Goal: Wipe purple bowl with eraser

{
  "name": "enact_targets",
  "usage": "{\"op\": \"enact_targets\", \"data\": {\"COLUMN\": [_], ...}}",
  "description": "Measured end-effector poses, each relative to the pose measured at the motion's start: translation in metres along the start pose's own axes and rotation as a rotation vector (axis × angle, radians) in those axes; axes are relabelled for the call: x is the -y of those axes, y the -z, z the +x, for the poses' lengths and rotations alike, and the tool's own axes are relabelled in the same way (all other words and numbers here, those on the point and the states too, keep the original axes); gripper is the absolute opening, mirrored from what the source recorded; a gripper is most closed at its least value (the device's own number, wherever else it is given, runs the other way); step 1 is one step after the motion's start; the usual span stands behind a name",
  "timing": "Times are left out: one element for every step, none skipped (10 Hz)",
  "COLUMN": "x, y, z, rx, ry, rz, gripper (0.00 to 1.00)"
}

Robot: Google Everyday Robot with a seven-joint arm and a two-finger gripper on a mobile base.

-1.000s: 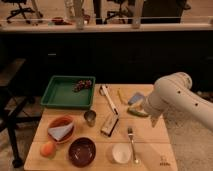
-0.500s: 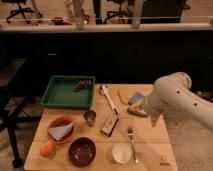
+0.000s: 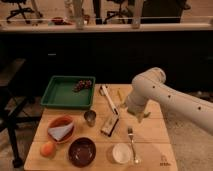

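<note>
The step in hand looks to be the reach for the eraser [image 3: 110,125]. It lies flat on the wooden tabletop [image 3: 152,142] with nothing holding it, so the pick-up is not yet done and no wiping has begun.

The gripper [image 3: 140,116] hangs at the end of the white arm [image 3: 165,97], well above the right-middle part of the tabletop. It is near the eraser, on the eraser's right and a little farther back, but apart from it. The gripper is open. It does not appear to be clamped on anything.

The eraser lies between a small metal cup [image 3: 90,116] on its left and a fork [image 3: 132,145] on its front right, with its long side running roughly front to back.

The purple bowl [image 3: 82,151] stands at the front edge of the tabletop, left of a small white bowl [image 3: 121,152] and in front of the orange bowl [image 3: 61,129]. It lies well apart from the gripper, forward and to the left, with the eraser roughly between the two.

The next move probably calls for shifting the gripper left, over the middle of the eraser, and turning it across the narrow width. It would then come down without nudging the cup or fork and grasp, before carrying the block forward-left to the bowl
</note>
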Motion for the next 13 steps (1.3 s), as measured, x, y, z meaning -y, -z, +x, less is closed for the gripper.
{"op": "enact_targets", "data": {"x": [0.004, 0.008, 0.013, 0.017, 0.02, 0.023, 0.03, 0.039, 0.044, 0.053, 0.062, 0.064, 0.066], "y": [-0.007, -0.014, -0.02, -0.032, -0.043, -0.053, -0.063, -0.071, -0.075, -0.082, -0.087, -0.091, -0.094], "z": [0.003, 0.003, 0.003, 0.003, 0.001, -0.002, -0.005, -0.01, -0.013, -0.018, -0.021, -0.02, -0.02], "rx": [0.011, 0.026, 0.039, 0.062, 0.083, 0.1, 0.119, 0.144, 0.16, 0.18, 0.19, 0.197, 0.204], "ry": [0.0, 0.008, 0.015, 0.024, 0.033, 0.042, 0.054, 0.072, 0.08, 0.097, 0.115, 0.12, 0.121], "rz": [-0.006, -0.011, -0.012, -0.023, -0.033, -0.042, -0.045, -0.047, -0.051, -0.058, -0.06, -0.065, -0.067], "gripper": [0.8, 0.8, 0.8, 0.8, 0.8, 0.8, 0.8, 0.8, 0.8, 0.8, 0.8, 0.8, 0.8]}}
